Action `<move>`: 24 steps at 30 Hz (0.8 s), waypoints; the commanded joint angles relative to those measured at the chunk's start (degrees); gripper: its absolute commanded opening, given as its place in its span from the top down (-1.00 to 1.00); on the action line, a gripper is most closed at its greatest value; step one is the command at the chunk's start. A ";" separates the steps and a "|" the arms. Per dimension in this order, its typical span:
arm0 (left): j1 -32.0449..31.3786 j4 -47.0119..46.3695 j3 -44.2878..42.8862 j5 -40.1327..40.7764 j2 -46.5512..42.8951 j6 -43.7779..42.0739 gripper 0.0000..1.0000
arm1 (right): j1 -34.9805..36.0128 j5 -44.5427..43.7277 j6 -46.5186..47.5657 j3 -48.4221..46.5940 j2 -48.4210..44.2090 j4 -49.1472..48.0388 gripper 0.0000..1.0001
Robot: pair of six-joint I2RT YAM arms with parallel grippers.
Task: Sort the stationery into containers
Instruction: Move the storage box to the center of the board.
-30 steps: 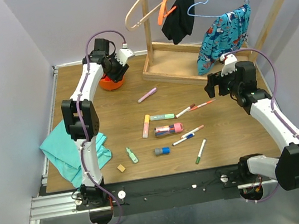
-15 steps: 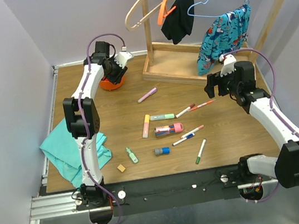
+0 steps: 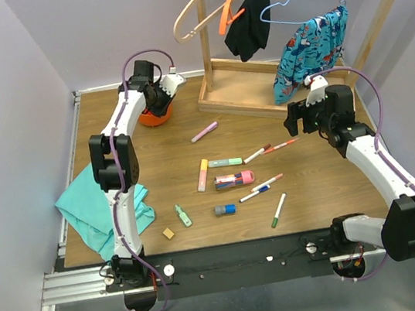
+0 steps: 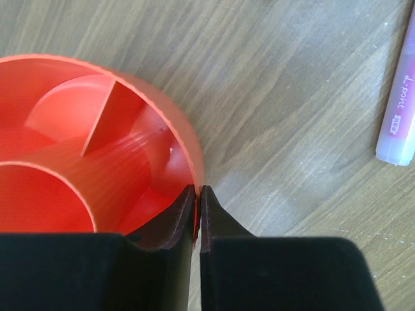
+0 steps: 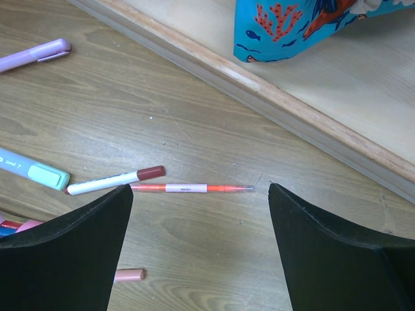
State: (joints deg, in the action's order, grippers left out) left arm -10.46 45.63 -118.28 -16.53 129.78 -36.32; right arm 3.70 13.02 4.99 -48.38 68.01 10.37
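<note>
The round orange organiser [image 3: 153, 117] stands at the back left of the table. My left gripper [image 3: 158, 99] is shut on its outer rim; in the left wrist view the orange wall [image 4: 97, 149] is pinched between my fingertips [image 4: 198, 189]. My right gripper [image 3: 297, 122] is open and empty, hovering over a thin orange pen [image 5: 191, 188] and a maroon-capped marker [image 5: 113, 180]. A lilac highlighter [image 3: 204, 132] lies apart from the rest. The yellow highlighter [image 3: 203, 175], green highlighter [image 3: 225, 162], pink-and-dark tube [image 3: 234, 179], several markers, the blue-grey piece [image 3: 225, 210] and the tan cube [image 3: 169, 232] lie mid-table.
A teal folded cloth [image 3: 98, 207] lies at the left edge. The wooden clothes rack base [image 3: 248, 87] stands at the back, with a black garment and a blue patterned garment [image 3: 309, 50] on hangers above my right gripper.
My left wrist has lowered slightly at the organiser's rim. The right arm and the loose stationery have not moved.
</note>
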 commanded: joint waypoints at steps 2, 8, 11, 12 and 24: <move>0.00 0.78 4.10 -1.39 -4.17 0.19 0.74 | 0.07 -0.80 0.80 -0.93 -0.68 0.00 -0.85; -0.70 2.36 11.74 -7.62 -11.90 -0.25 0.81 | 0.07 -0.27 0.90 0.13 -2.53 0.79 -0.84; -1.23 4.29 16.49 -12.46 -17.09 -1.13 0.81 | 0.07 -0.01 0.72 0.65 -3.67 1.23 -0.83; -1.49 4.99 19.02 -13.34 -18.32 -1.30 0.81 | 0.07 -0.10 0.63 0.83 -4.02 1.32 -0.83; -7.99 2.72 36.53 -16.87 -31.07 1.50 0.80 | 0.07 0.08 0.81 3.73 -7.45 2.90 -0.81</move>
State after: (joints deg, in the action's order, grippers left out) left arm -15.84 50.96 -85.91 -31.46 102.26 -36.16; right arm 3.68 13.04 5.23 -46.22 62.24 11.64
